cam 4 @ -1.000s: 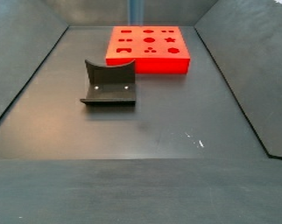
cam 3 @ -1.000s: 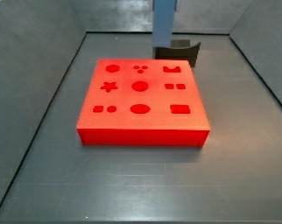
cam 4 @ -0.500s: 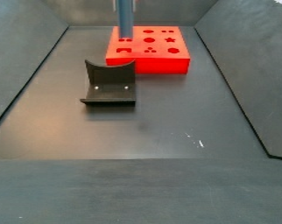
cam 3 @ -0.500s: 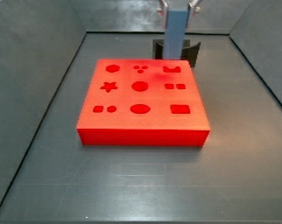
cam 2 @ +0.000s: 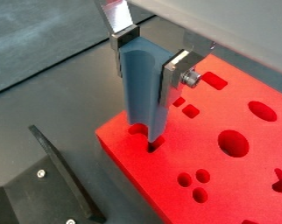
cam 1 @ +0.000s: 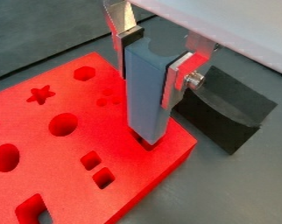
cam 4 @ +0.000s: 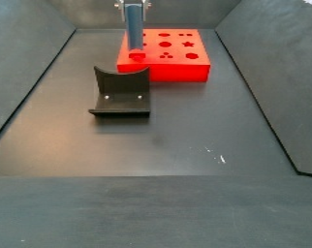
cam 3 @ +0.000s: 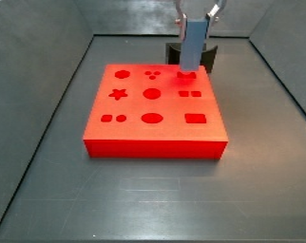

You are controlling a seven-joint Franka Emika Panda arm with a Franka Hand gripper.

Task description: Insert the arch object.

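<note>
My gripper (cam 1: 155, 61) is shut on an upright blue-grey bar (cam 1: 150, 96) with a rounded scoop along one face, an arch in cross-section. The bar's lower end is just above the arch-shaped hole at a corner of the red board (cam 1: 61, 166). The gripper (cam 2: 153, 59), bar (cam 2: 144, 96) and board (cam 2: 225, 175) show in both wrist views. In the side views the gripper (cam 3: 194, 24) (cam 4: 132, 12) holds the bar (cam 3: 190, 52) (cam 4: 133, 34) over the corner of the board (cam 3: 156, 123) (cam 4: 185, 68) nearest the fixture. No separate small dark grey block is in view.
The dark fixture (cam 4: 120, 94) stands on the floor beside the board, close to the held bar (cam 3: 209, 55) (cam 1: 225, 109) (cam 2: 50, 188). The board has several other shaped holes. Grey walls enclose the dark floor (cam 4: 185, 165).
The gripper with the bar has moved from higher up over the board to over the arch-shaped hole and come down, so the bar's lower end is now just above the board.
</note>
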